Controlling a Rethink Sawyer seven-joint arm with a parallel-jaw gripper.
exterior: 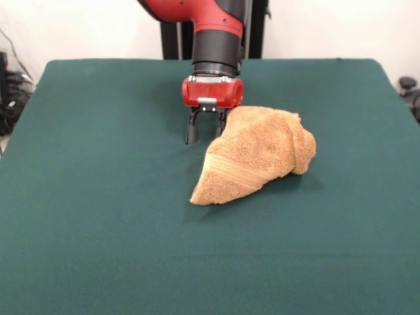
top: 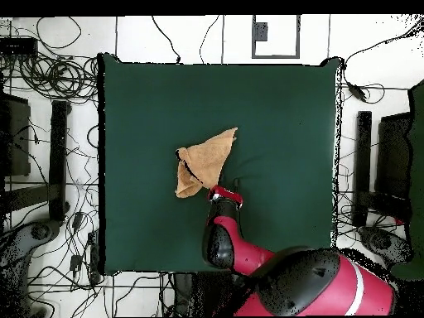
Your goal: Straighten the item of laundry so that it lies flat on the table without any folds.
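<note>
The two black fingers (exterior: 191, 134) of the gripper (exterior: 205, 131) point down at a slant toward the table and stand spread apart, with a clear gap between them. One fingertip shows plainly, close to the green surface; the other is partly hidden behind the near edge of the cloth, so whether it touches the cloth cannot be told. Nothing sits between the fingers. Above them is a red gripper body with a small white plate on its face, then a black cylindrical wrist, then the red arm (exterior: 197, 16), which comes down at a slant. In the overhead view the red and black arm (top: 228, 236) reaches from its base across the table edge, its gripper (top: 217, 192) ending just beside the cloth.

The small tan-orange terry-cloth hand towel (exterior: 259, 154) lies bunched and folded over on itself in a rough wedge, one pointed corner stretching away from the gripper, a smooth woven band running along one edge. It rests near the middle of the large rectangular table covered in dark green felt-like cloth (exterior: 98, 230), well apart from every edge.
</note>
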